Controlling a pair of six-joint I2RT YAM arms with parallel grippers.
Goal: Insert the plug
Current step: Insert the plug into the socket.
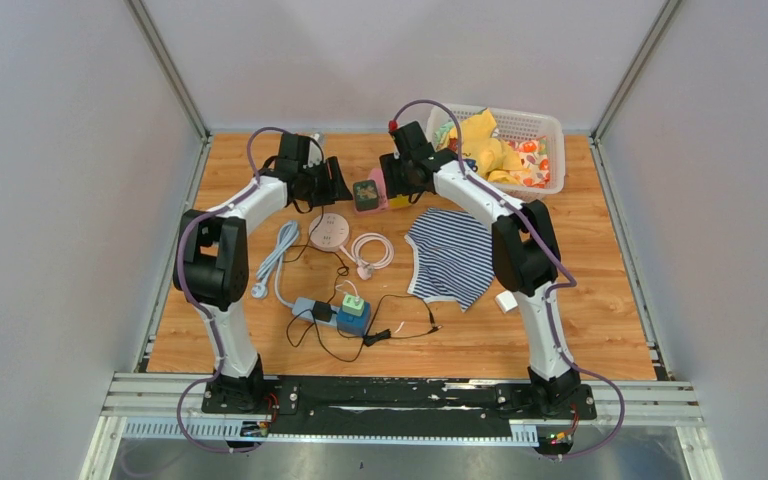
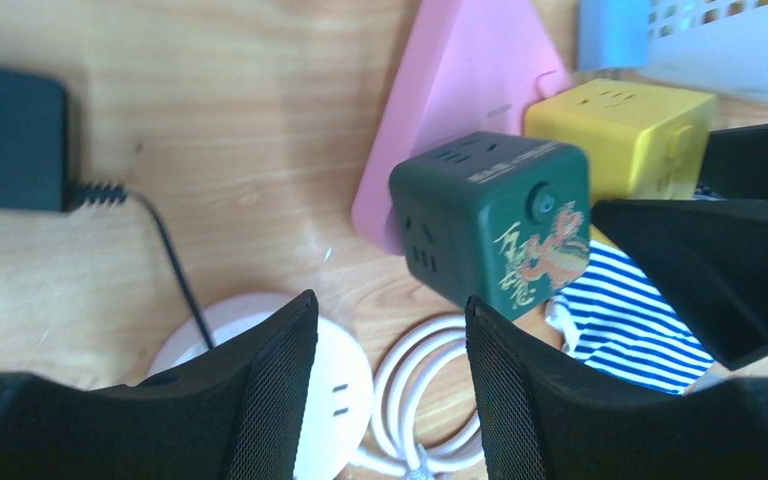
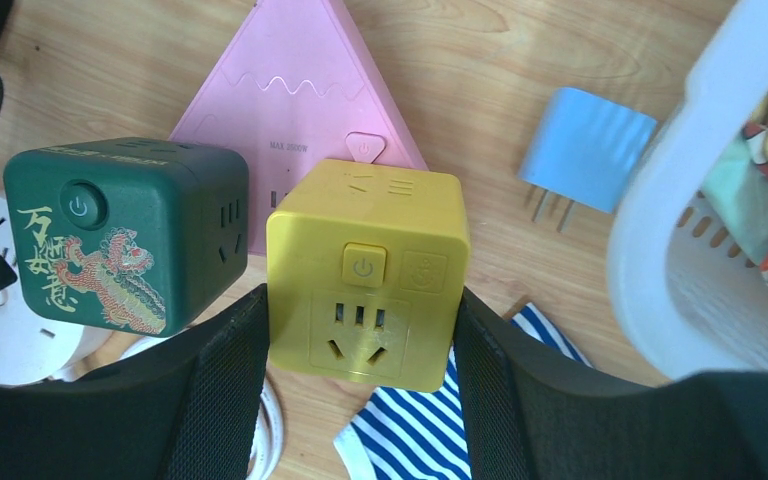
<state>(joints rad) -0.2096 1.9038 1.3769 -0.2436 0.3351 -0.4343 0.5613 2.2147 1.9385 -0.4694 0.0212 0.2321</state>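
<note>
A blue plug [image 3: 585, 145] with bare prongs lies on the wood beside the basket, apart from both grippers. My right gripper [image 3: 360, 295] is shut on a yellow cube socket [image 3: 365, 270], one finger against each side; the cube's face with its slots points at the camera. Left of it stands a dark green cube socket [image 3: 125, 235] with a dragon print, and behind both lies a flat pink triangular socket [image 3: 300, 90]. My left gripper [image 2: 388, 300] is open and holds nothing. The green cube [image 2: 490, 220] sits just beyond its right fingertip, and a white round socket [image 2: 345, 390] lies under its left finger.
A white basket [image 1: 552, 128] of soft toys stands at the back right. A striped cloth [image 1: 450, 255] lies mid-table. A coiled white cord [image 1: 370, 250], a grey cable [image 1: 275, 255] and a power strip with adapters [image 1: 345, 315] lie nearer the front. A black adapter [image 2: 10, 140] is at the left.
</note>
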